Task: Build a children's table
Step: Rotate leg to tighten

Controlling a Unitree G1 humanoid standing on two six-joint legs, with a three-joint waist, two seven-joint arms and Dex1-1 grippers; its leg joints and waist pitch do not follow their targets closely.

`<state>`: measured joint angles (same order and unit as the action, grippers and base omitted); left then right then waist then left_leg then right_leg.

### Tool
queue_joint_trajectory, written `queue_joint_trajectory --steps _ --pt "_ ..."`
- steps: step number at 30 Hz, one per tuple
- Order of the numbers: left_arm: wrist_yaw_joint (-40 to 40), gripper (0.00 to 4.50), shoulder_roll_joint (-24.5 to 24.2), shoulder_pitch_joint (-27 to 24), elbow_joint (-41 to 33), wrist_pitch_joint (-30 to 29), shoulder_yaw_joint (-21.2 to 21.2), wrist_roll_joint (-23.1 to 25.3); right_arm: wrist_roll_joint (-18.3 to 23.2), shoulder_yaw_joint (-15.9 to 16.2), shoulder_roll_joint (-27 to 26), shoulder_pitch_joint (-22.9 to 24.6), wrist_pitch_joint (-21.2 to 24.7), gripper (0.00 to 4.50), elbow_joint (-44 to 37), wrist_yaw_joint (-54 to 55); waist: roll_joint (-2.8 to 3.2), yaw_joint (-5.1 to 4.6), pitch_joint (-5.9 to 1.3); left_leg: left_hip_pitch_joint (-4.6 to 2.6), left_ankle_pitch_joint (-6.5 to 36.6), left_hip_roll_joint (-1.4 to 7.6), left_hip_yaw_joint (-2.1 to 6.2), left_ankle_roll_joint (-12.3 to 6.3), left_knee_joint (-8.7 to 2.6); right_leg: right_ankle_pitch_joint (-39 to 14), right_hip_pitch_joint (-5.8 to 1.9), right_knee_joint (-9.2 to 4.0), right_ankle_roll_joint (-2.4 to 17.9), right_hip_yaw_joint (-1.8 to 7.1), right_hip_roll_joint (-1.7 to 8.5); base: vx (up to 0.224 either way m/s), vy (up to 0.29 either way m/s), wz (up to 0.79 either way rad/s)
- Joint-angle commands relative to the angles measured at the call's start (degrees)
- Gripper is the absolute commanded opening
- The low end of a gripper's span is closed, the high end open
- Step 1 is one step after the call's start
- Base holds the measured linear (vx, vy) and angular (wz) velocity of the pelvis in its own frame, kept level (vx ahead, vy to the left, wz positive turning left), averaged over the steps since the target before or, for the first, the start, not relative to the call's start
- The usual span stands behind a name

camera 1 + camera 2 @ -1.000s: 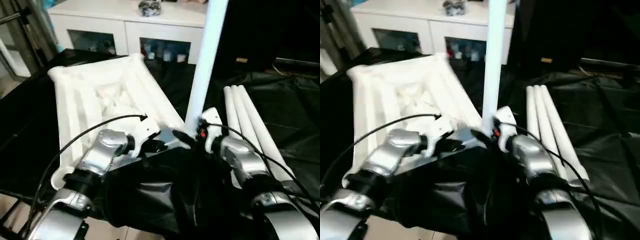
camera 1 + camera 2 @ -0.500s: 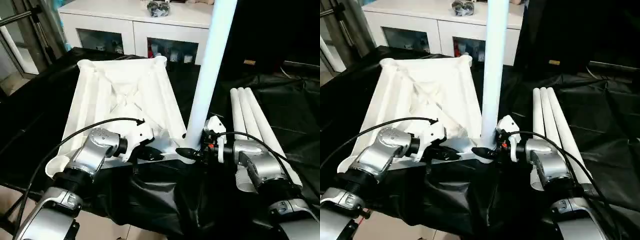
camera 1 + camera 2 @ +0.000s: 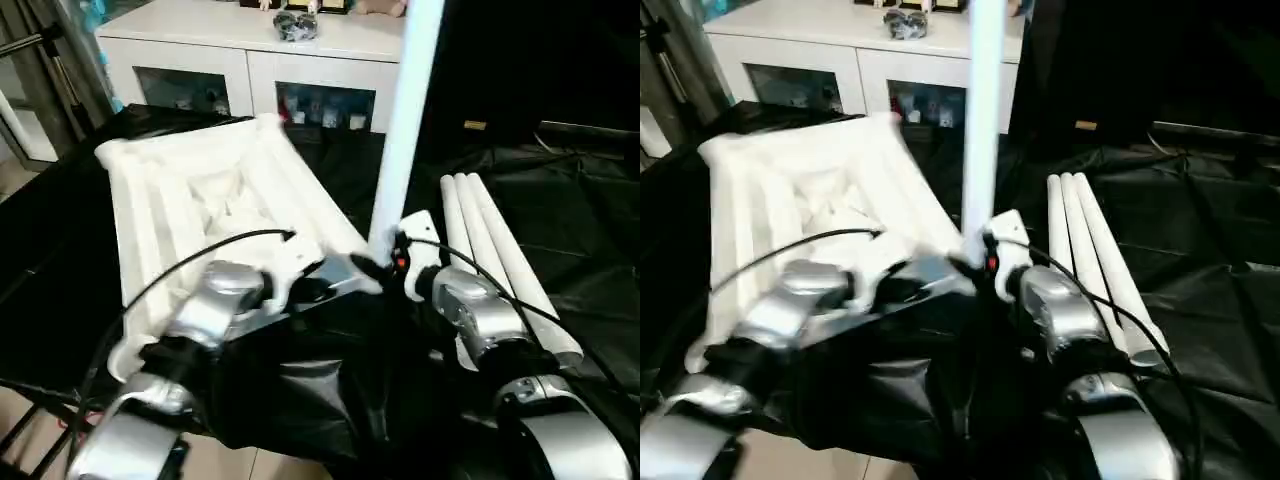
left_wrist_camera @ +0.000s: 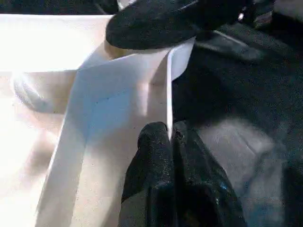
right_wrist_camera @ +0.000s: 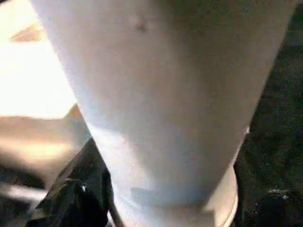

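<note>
Upturned white tabletop (image 3: 210, 200), one upright leg (image 3: 405, 120), three legs (image 3: 495, 260) flat beside.

White ribbed top (image 3: 200, 195), white legs (image 3: 495, 255), black cloth (image 3: 590, 230), silver arms (image 3: 470, 315) with black fingers (image 4: 163, 156), white cabinet (image 3: 250, 40)

White tube leg (image 5: 161, 104) close up, seated in round socket (image 5: 222, 203)

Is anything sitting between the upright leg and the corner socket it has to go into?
Nothing visible does. The upright leg already stands at the tabletop's near corner socket, with the right claw at its base. The three spare legs lie off to the robot's right, clear of it.
</note>
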<state>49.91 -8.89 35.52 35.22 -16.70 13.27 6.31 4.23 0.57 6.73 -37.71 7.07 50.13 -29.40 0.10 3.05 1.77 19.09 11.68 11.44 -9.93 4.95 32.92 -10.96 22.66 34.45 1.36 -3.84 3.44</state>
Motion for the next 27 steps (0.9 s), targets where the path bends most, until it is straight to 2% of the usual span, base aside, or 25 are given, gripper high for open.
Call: queue_joint_trajectory --steps 1,2,4,6,8,10,14,15,16,18,21,26,27 --pt "-1.1 0.0 4.5 0.9 -2.3 -0.2 1.7 -1.6 -3.6 2.8 -2.1 0.8 3.0 2.77 5.4 3.3 -0.52 0.04 -2.21 0.51 11.2 1.53 0.43 -1.8 -3.87 -20.8 -2.36 -5.4 9.0 2.85 4.67 0.0 0.0 0.0" --pt "-1.0 0.0 5.1 0.7 -2.8 -0.4 1.9 -1.8 -3.3 2.8 -2.5 0.6 2.5 3.12 5.7 2.4 -0.43 0.15 -2.3 0.59 10.5 1.57 0.36 -2.24 -3.77 -18.8 -2.44 -5.21 9.7 2.87 4.72 0.0 0.0 0.0" --pt "-0.7 0.0 5.6 0.4 -3.3 -0.5 2.4 -1.8 -2.7 2.4 -3.1 0.2 1.7 3.47 6.2 1.6 -0.43 0.21 -2.45 0.76 9.2 1.5 0.28 -3.04 -3.68 -15.6 -2.63 -4.88 10.5 2.85 4.61 0.0 0.0 0.0" --pt "-0.6 0.0 5.5 0.3 -3.4 -0.2 2.7 -1.7 -2.2 2.1 -3.4 -0.1 1.6 3.55 6.5 0.9 -0.36 0.15 -2.51 0.82 8.3 1.51 0.27 -3.55 -3.65 -13.5 -2.73 -4.66 11.2 2.79 4.55 0.0 0.0 0.0" --pt "0.2 0.0 4.6 0.1 -3.5 0.5 3.1 -1.4 -2.1 2.5 -3.4 -0.4 -0.7 3.67 6.4 -0.7 -0.24 0.05 -2.45 0.81 8.9 1.57 0.24 -3.7 -3.66 -13.6 -2.7 -4.75 11.5 2.76 4.62 0.0 0.0 0.0" --pt "2.2 0.0 3.2 -0.1 -3.7 1.1 3.3 -1.5 -1.2 3.4 -2.7 0.6 -3.9 3.67 4.0 -6.3 -0.3 0.1 -2.49 0.85 9.6 1.58 0.25 -3.81 -3.65 -14.5 -2.8 -4.83 11.3 2.75 4.69 0.0 0.0 0.0" --pt "3.4 0.0 2.2 -0.3 -3.8 1.6 3.5 -1.6 -0.6 4.3 -1.9 1.5 -5.7 3.67 2.0 -11.0 -0.27 0.16 -2.62 0.95 8.4 1.66 0.26 -4.45 -3.58 -11.8 -2.88 -4.56 11.8 2.74 4.59 0.0 0.0 0.0" --pt "4.4 0.0 1.4 -0.5 -4.0 1.9 3.6 -1.7 -0.4 5.2 -1.1 2.2 -6.6 3.67 0.8 -14.4 -0.24 0.1 -2.71 1.04 7.0 1.73 0.22 -4.94 -3.5 -9.1 -2.93 -4.24 12.7 2.78 4.59 0.0 0.0 0.0" --pt "6.7 0.0 -0.1 -0.5 -3.7 2.7 3.7 -2.0 0.7 6.4 0.6 3.7 -6.5 3.67 -2.1 -20.7 -0.29 0.25 -2.64 1.05 7.1 1.69 0.17 -5.59 -3.43 -8.5 -3.03 -4.28 13.0 2.73 4.54 0.0 0.0 0.0" --pt "8.0 0.0 -1.0 -0.4 -3.4 3.0 3.7 -2.2 1.4 6.9 1.5 4.4 -6.6 3.67 -3.6 -24.1 -0.25 0.38 -2.7 1.08 6.9 1.87 0.2 -6.35 -3.42 -7.2 -3.08 -4.06 13.3 2.73 4.56 0.0 0.0 0.0" --pt "10.3 0.0 -3.0 0.3 -2.0 4.0 3.5 -2.0 2.4 7.5 3.4 5.3 -4.3 3.67 -5.5 -30.0 -0.2 0.6 -2.6 1.03 7.3 1.95 0.1 -6.29 -3.44 -7.6 -3.05 -4.04 13.8 2.56 4.43 0.0 0.0 0.0" --pt "13.0 0.0 -5.4 2.0 1.5 6.6 2.8 -1.7 3.3 9.6 6.3 7.8 -1.6 3.67 -10.1 -38.0 -0.23 1.1 -2.65 0.88 7.2 2.0 0.03 -5.75 -3.39 -8.1 -2.98 -4.02 13.3 2.61 4.48 0.0 0.0 0.0" --pt "13.3 0.0 -5.6 2.2 1.9 6.9 2.8 -1.8 3.3 9.9 6.5 8.1 -1.4 3.43 -10.6 -38.6 -0.32 1.24 -2.61 0.93 7.1 1.92 0.02 -5.73 -3.36 -8.2 -3.02 -4.12 13.1 2.57 4.45 0.0 0.0 0.0"
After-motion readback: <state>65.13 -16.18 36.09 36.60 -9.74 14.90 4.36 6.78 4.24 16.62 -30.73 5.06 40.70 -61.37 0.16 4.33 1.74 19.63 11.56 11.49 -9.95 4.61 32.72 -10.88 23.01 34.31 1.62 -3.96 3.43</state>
